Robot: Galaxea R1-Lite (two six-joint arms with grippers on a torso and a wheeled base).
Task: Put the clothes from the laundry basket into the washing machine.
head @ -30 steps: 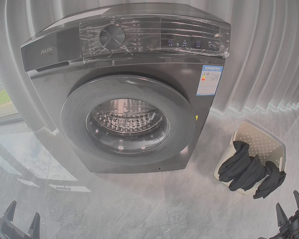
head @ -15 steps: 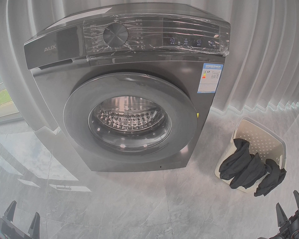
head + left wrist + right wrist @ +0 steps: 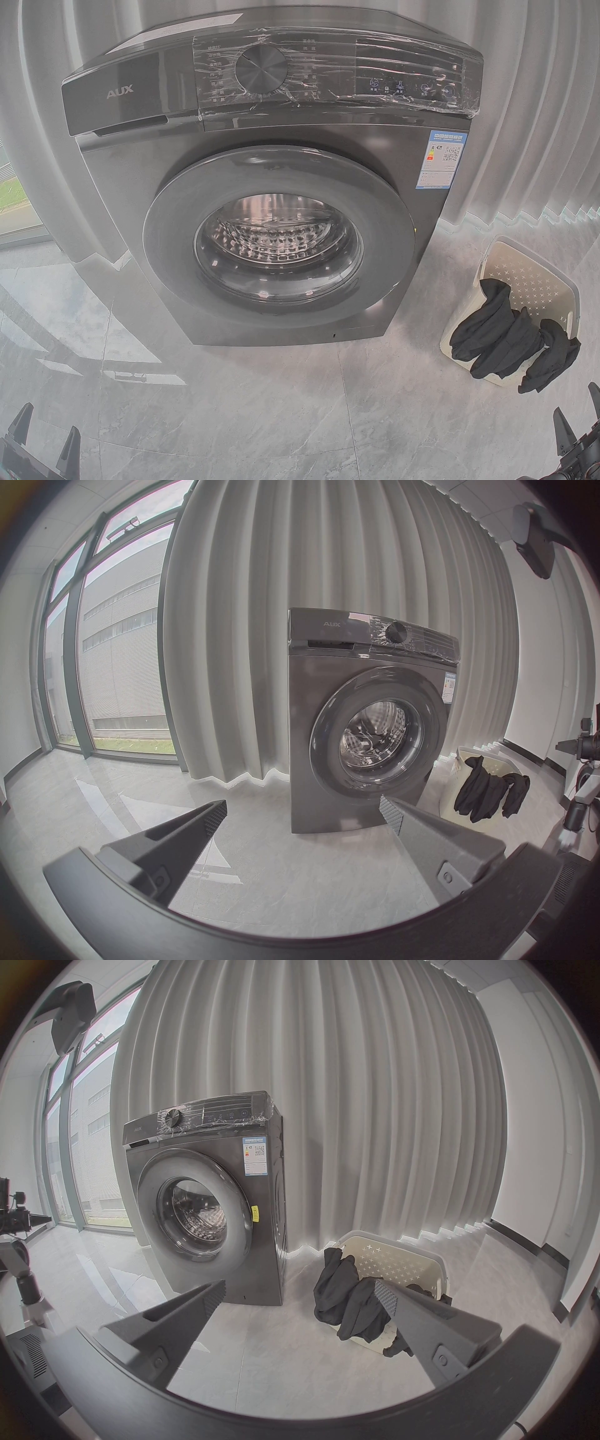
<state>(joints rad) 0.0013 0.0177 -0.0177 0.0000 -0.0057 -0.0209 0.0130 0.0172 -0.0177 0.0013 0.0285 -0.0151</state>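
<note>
Dark clothes [image 3: 506, 337] are being held in a pale laundry basket [image 3: 532, 280], draped over its near rim, on the floor [image 3: 250, 400] just right of a grey washing machine [image 3: 275, 187]. The left hand [image 3: 47, 431] and right hand [image 3: 576, 406] are being shown released and empty, near, well apart from the basket.

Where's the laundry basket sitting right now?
In the head view the laundry basket stands on the floor at the robot's right, beside the washing machine and in front of the curtain, with black clothes draped over its near rim.
</note>
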